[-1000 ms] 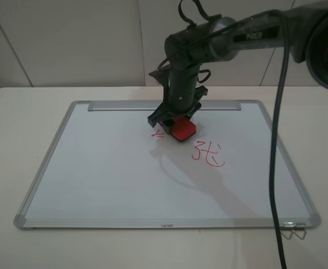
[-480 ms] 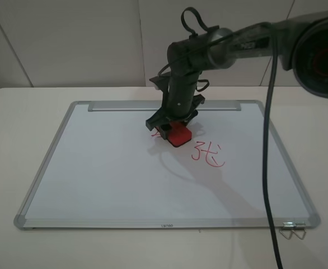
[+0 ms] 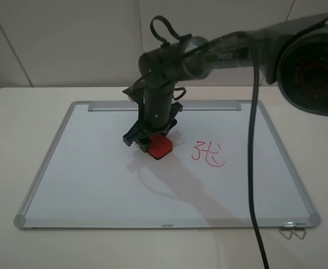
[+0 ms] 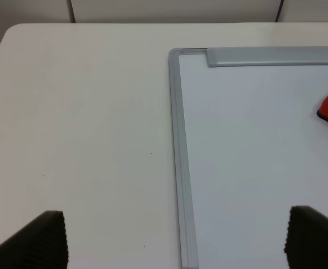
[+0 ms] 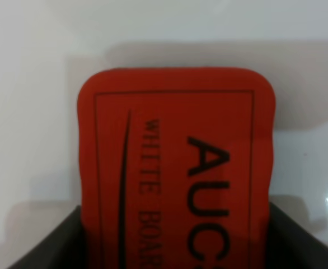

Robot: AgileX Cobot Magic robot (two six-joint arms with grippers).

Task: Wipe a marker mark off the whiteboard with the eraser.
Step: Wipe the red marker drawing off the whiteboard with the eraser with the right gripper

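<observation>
Two dark jaws of the right gripper (image 3: 151, 140) are closed tight on the eraser (image 3: 160, 147), pinching its sides. Its red face with black lettering looks up at the wrist camera, and its underside lies on the whiteboard (image 3: 97, 179), a little toward the tray bar (image 3: 108, 106) from the middle. To wipe well, I judge the block should be pressed flat, not rocked onto an edge, and drawn in overlapping strokes that pass over the small red scribble (image 3: 207, 155) near it on the right. Some of the marker mark still shows; whether any more hides under the eraser or the arm cannot be told. The eraser is a soft-looking rounded rectangle. The board is glossy white with a faint reflection, framed in matt silver aluminium. The left gripper (image 4: 181, 241) hangs empty, fingers spread wide, looking down on the board's frame and the plain white table (image 4: 85, 112).
</observation>
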